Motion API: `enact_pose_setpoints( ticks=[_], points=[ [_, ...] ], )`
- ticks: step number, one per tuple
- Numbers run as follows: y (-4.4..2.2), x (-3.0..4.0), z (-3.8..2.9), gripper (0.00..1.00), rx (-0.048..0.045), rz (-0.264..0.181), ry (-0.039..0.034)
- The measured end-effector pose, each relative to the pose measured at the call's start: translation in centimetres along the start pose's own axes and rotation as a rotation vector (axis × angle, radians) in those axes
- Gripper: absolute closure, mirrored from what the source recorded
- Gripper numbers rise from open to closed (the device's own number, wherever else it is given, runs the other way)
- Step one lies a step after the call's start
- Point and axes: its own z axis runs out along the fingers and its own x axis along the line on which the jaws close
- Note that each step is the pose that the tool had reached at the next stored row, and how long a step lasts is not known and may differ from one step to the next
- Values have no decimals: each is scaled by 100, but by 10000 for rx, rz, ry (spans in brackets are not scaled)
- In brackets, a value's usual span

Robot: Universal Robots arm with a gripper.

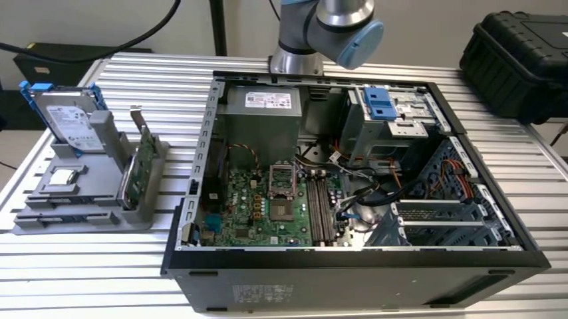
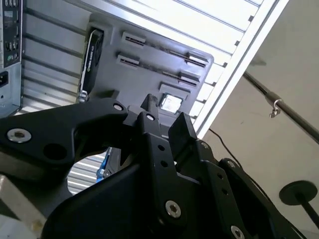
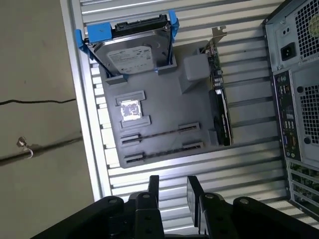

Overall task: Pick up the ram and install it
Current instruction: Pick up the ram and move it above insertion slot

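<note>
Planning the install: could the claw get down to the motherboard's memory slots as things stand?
Probably yes: the case is open and the memory slots lie uncovered for the open claw, though cables sit close beside them.

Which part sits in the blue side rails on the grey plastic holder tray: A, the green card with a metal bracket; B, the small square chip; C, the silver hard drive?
C: the silver hard drive, at one end of the grey plastic holder tray, carries the blue side rails on its edges.
</note>
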Motion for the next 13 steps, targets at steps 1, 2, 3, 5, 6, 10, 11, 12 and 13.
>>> enact_pose_setpoints(
  ticks=[1,2,3,5,6,10,11,12,13],
  points=[
    [0,0,0,0,1,53,-2],
    [0,0,0,0,2,110,-5],
    [0,0,0,0,3,168,-8],
    [0,1,0,0,5,292,-14],
    [0,1,0,0,6,353,-17],
    [0,2,0,0,11,609,-29],
    [0,2,0,0,12,680,-33],
    [0,3,0,0,14,745,-36],
    [0,3,0,0,14,810,-39]
  ],
)
